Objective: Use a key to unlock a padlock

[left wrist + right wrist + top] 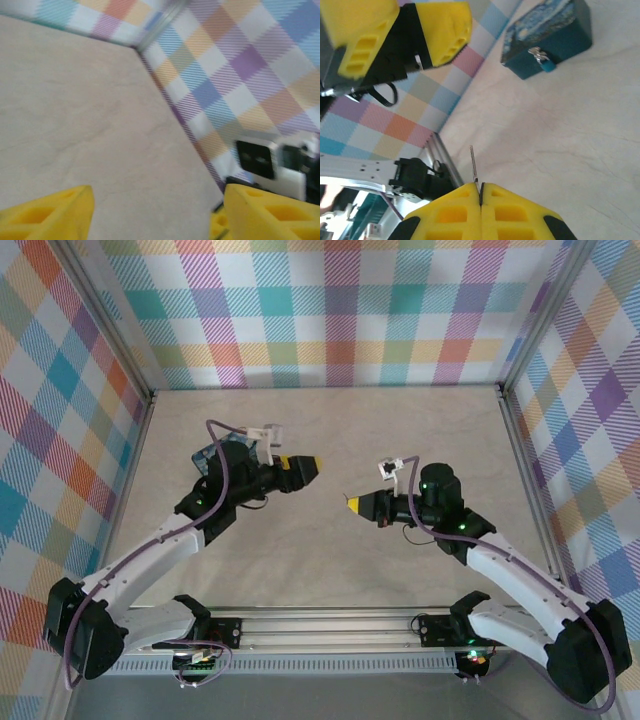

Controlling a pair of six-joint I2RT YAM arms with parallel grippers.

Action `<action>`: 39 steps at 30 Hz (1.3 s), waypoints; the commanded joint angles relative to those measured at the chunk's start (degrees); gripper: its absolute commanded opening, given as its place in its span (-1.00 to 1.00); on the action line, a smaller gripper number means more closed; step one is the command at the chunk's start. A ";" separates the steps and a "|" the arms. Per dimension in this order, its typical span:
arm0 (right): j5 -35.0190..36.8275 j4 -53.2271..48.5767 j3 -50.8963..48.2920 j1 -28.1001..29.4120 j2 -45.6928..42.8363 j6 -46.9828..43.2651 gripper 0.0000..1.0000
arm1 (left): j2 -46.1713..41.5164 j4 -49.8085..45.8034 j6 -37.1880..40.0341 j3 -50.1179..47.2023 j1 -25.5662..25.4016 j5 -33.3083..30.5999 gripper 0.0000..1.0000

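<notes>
in the overhead view the left arm [150,555] reaches from the lower left toward the centre, with the left gripper [312,465] pointing right. the right arm [510,575] bends in from the lower right, and the right gripper [351,504] points left. the two tips face each other mid-frame, apart. the left gripper's yellow fingers [50,212] sit spread wide at the bottom corners of its wrist view. the right gripper's fingers [520,200] are pressed together at the bottom of its view, pinching a thin key [473,162] that sticks up from the seam. at upper right there, a starry-printed tin [555,25] rests on the table [570,140], its inside hidden. the padlock [544,60] hangs on the tin's front face.
</notes>
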 commanded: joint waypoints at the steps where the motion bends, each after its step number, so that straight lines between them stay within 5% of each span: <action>1: 5.22 -14.36 3.54 0.21 -0.55 -8.77 -1.00 | 2.09 -10.98 5.09 4.37 3.99 -5.51 0.51; 11: 12.15 -21.64 4.44 0.23 1.84 -10.32 -1.00 | 24.07 -29.16 20.45 20.38 10.10 -28.09 0.70; 19: 14.68 -23.69 4.29 0.27 3.40 -9.75 -1.00 | 39.10 -35.26 19.63 32.13 13.19 -35.91 0.79; 32: 14.94 -23.71 3.95 0.26 4.63 -9.09 -1.00 | 47.04 -33.08 21.76 36.75 14.49 -28.08 0.85; 39: 11.73 -23.46 2.80 -3.59 4.94 -6.72 -1.00 | 44.53 -31.73 21.47 31.22 12.71 -26.15 0.86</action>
